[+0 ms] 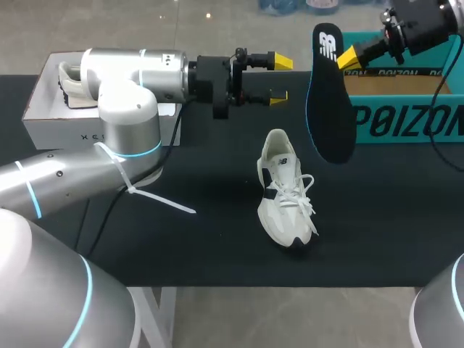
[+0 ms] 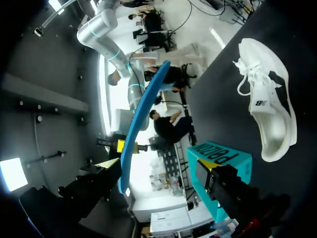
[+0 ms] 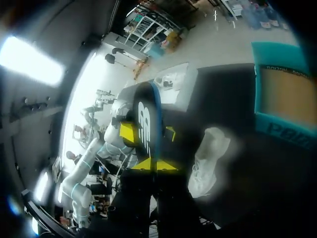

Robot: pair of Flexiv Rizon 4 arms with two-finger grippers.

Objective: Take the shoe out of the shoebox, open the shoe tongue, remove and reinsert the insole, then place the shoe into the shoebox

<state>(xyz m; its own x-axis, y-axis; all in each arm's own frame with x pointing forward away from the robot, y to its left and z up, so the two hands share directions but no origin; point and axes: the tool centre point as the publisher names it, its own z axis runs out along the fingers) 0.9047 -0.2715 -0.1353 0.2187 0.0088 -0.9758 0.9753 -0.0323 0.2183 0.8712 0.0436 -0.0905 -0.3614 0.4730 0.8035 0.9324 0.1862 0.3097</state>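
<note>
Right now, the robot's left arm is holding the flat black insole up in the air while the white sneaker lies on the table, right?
Not quite. The flat black insole with the blue edge is pinched in the right arm's jaws, not the left's. The head view shows it; the left arm's jaws are open and empty beside it. The white lace-up sneaker does lie on the black table.

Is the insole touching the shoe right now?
Apart. The left wrist view shows the insole edge-on in the air, well clear of the shoe lying on the table; the head view shows the right gripper holding it up.
</note>
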